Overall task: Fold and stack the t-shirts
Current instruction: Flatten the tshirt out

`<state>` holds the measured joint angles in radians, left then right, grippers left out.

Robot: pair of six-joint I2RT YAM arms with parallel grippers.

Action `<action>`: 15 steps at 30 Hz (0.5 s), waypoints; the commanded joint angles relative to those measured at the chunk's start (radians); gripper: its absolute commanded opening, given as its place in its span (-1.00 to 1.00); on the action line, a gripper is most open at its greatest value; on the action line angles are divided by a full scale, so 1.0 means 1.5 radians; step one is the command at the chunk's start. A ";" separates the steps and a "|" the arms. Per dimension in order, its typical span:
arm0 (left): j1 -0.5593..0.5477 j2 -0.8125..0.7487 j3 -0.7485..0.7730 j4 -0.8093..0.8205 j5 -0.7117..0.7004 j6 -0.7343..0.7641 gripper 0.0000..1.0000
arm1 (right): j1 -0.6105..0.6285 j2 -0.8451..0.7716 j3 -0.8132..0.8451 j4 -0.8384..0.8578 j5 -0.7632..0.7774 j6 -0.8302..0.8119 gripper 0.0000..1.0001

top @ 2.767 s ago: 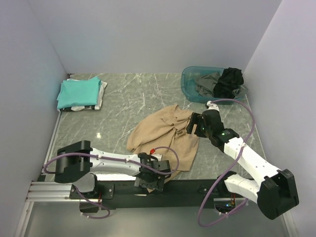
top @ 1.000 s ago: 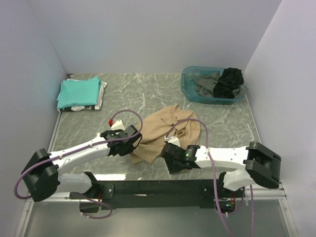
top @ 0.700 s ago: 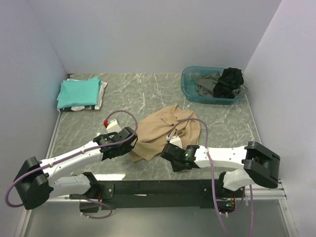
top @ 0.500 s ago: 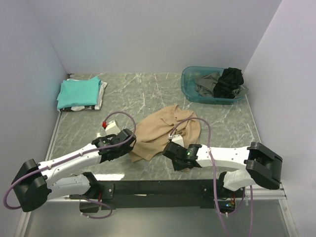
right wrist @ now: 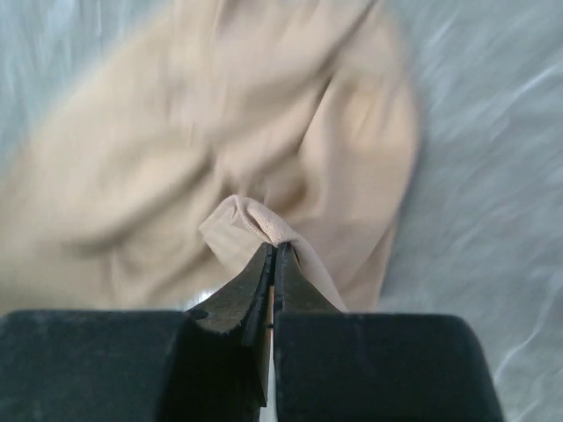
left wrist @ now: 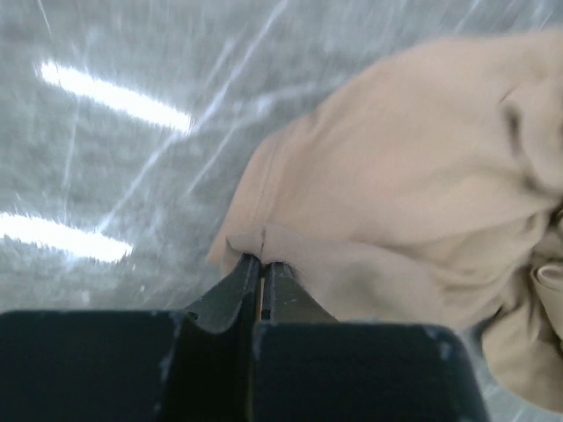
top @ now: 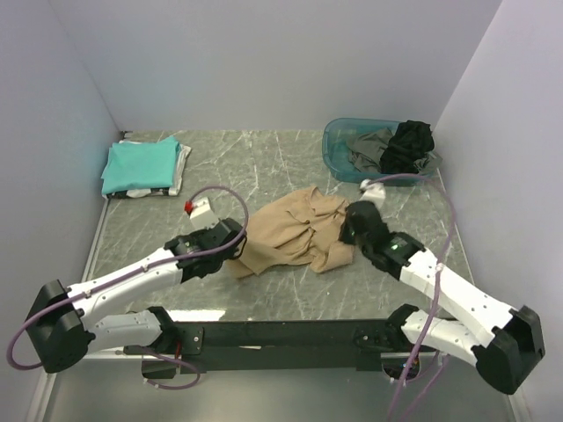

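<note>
A crumpled tan t-shirt [top: 295, 233] lies in the middle of the grey marble table. My left gripper [top: 236, 239] is shut on its left edge; in the left wrist view the jaws [left wrist: 261, 261] pinch a fold of the tan cloth [left wrist: 413, 176]. My right gripper [top: 349, 230] is shut on the shirt's right side; the right wrist view shows a tan fold [right wrist: 251, 220] caught at the tips of the gripper [right wrist: 274, 249]. A folded teal t-shirt [top: 139, 164] tops a pile with a white one [top: 180, 167] at the back left.
A teal plastic bin [top: 339, 149] at the back right holds dark grey [top: 369, 149] and black garments [top: 412, 141]. White walls close the table on three sides. A black rail [top: 264, 334] with the arm bases runs along the near edge.
The right gripper closed on the tan shirt near its front edge and carried that fold back and to the right. The left gripper kept its hold at the shirt's left side.
</note>
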<state>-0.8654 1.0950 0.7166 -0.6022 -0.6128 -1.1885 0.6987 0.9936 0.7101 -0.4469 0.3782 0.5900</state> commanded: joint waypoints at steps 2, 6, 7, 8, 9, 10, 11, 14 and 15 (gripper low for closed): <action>0.005 0.033 0.151 -0.056 -0.141 0.019 -0.99 | -0.096 -0.014 0.096 0.090 0.061 -0.075 -1.00; 0.022 0.051 0.264 -0.095 -0.244 0.035 -0.99 | -0.169 -0.010 0.181 0.089 0.103 -0.106 -1.00; 0.031 0.053 0.288 -0.097 -0.269 0.060 -0.99 | -0.184 -0.013 0.217 0.081 0.102 -0.110 -1.00; 0.035 0.053 0.331 -0.093 -0.282 0.081 -0.99 | -0.195 -0.017 0.230 0.081 0.102 -0.112 -1.00; 0.038 0.050 0.350 -0.078 -0.293 0.101 -0.99 | -0.214 -0.021 0.244 0.081 0.099 -0.119 -1.00; 0.043 0.048 0.370 -0.071 -0.306 0.122 -0.99 | -0.223 -0.031 0.270 0.083 0.094 -0.125 -1.00; 0.044 0.045 0.405 -0.063 -0.330 0.167 -0.99 | -0.228 -0.037 0.281 0.085 0.094 -0.129 -1.00; 0.053 0.027 0.468 -0.020 -0.355 0.256 -0.99 | -0.246 -0.053 0.336 0.087 0.097 -0.153 -1.00; 0.055 0.013 0.480 -0.001 -0.357 0.284 -0.99 | -0.249 -0.056 0.354 0.081 0.097 -0.164 -1.00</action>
<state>-0.7944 1.1725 1.3479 -0.6842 -1.0340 -0.9520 0.3420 0.9493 1.1481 -0.3592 0.4896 0.4046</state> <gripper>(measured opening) 0.024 0.010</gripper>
